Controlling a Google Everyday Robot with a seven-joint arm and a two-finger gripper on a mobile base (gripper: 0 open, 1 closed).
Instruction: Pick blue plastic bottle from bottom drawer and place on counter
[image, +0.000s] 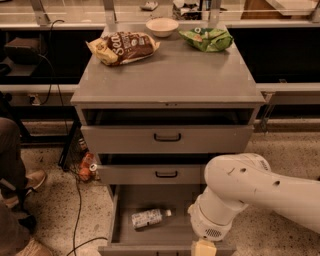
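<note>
The wide grey metal bottom drawer (114, 220) is pulled far out of the cabinet, so its flat floor can be reached from above, while the two shallower grey drawers with black loop handles (167, 138) above it are open only a little and do not hang over it much. The small clear plastic bottle with the pale bluish label and white cap (149, 218) lies on its side on this floor, a little left of the middle, with the cap pointing to the right and free of all the walls; lying like this it can roll, I think, if it is pushed from the side. The robot's gripper (204, 248) is at the very bottom edge of the view, over the front right part of the drawer, under the big white round joint of the arm (240, 195), which hides the right side of the drawer. Only a small pale piece of the gripper shows, so I cannot tell whether it is open or closed, and it seems to hold nothing. The bottle is to the left of it and further back, near but clearly not touching. On the flat grey metal counter (170, 80) the brown snack bag (124, 46), the green snack bag (206, 39) and a pale bowl (162, 26) sit along the back, so the front part looks like the natural place for the bottle
</note>
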